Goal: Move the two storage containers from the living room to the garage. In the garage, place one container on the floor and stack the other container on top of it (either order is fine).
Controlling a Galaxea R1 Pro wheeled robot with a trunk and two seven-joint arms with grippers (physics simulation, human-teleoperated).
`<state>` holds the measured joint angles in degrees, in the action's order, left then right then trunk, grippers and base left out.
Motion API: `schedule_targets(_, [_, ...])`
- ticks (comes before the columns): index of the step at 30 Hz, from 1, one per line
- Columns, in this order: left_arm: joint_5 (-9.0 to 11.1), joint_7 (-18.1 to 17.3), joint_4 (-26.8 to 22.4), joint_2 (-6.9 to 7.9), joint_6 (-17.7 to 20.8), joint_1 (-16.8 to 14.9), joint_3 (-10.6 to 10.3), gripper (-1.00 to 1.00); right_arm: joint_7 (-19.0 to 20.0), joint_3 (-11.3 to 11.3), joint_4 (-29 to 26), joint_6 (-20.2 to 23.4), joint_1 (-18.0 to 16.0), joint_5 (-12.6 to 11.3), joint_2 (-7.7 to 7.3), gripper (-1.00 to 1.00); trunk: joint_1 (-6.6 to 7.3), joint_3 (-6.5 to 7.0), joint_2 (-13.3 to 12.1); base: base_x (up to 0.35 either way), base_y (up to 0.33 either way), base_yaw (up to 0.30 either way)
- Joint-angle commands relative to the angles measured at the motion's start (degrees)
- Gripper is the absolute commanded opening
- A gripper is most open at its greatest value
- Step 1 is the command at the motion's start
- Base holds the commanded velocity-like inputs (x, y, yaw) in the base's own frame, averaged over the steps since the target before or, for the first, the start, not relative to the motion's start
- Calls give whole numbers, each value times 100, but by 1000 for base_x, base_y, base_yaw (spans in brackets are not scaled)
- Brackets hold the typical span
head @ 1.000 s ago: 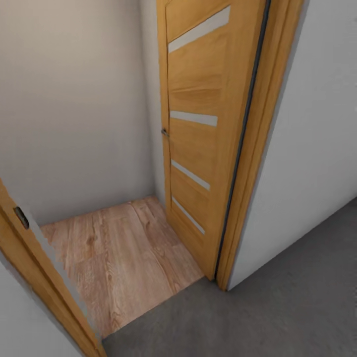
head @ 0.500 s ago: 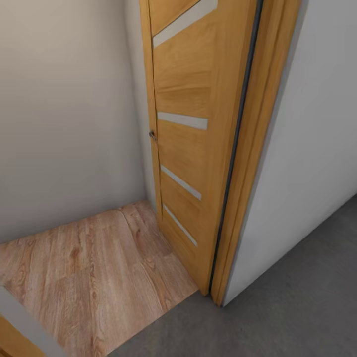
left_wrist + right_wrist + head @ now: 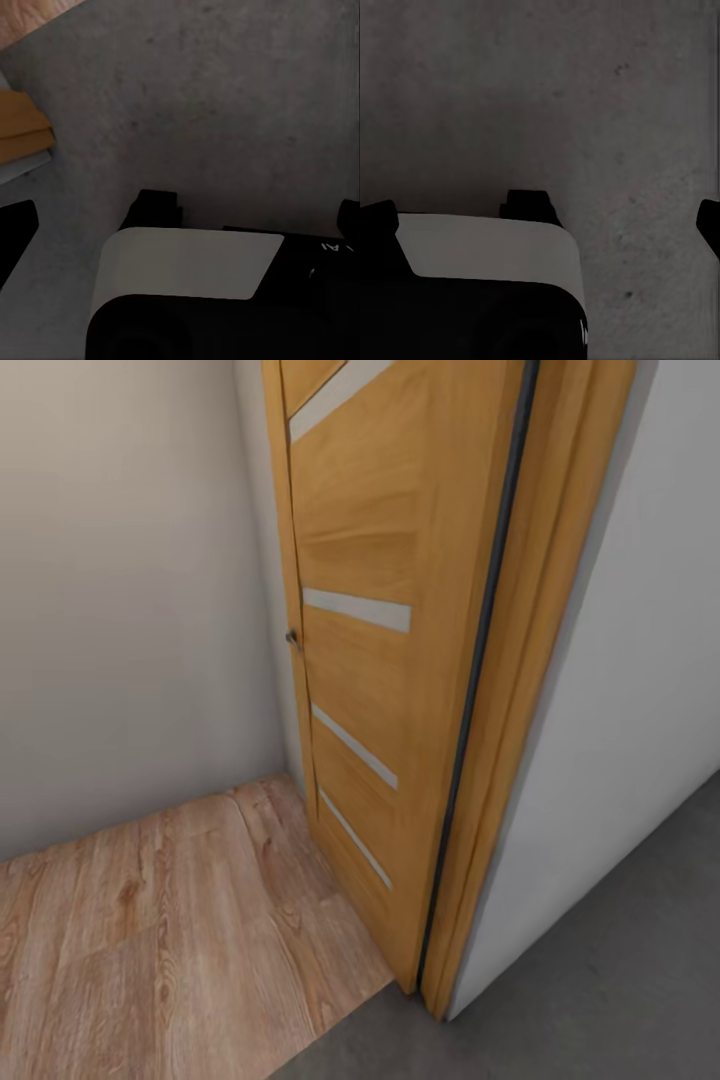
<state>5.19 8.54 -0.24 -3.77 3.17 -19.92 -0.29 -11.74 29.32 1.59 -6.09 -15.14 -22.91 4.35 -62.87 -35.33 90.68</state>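
Head camera panning: orange-wood door (image 3: 385, 660) sitting larger, frame-centre; near doorframe gone from lower left; concrete floor (image 3: 620, 970) lower right; both pincers' spread impossible to tell.

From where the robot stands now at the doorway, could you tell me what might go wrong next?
1. The open door stands close in the head view; passing through could clip its edge or the door frame.
2. Concrete floor changes to wood planks here; the wheels may jolt at that seam.

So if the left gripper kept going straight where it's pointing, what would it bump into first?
Most likely the grey concrete floor, which lies straight ahead of the left gripper. Nothing appears in between, though how far away is unclear.
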Motion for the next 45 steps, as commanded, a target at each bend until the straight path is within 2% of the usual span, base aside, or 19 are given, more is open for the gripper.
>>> schedule_targets(1, [55, 16, -3, -1, 17, -3, -7, 100, -4, 48, 17, -32, -6, -56, 5, 100, -3, -5, 2, 316, -96, 0])
schedule_targets(11, [61, 16, -3, -1, 17, -3, -6, 100, -4, 48, 17, -41, -6, -50, 5, 100, -3, -5, 2, 228, -62, 126])
schedule_targets(38, [70, 24, -3, -1, 17, -3, -6, 100, -4, 48, 18, -33, -6, -41, -1, 100, -3, -5, 2, 5, -1, 270])
schedule_targets(45, [70, 25, -3, -1, 17, -3, -6, 100, -4, 48, 17, -33, -6, -39, -4, 100, -3, -5, 2, 0, 0, 66])
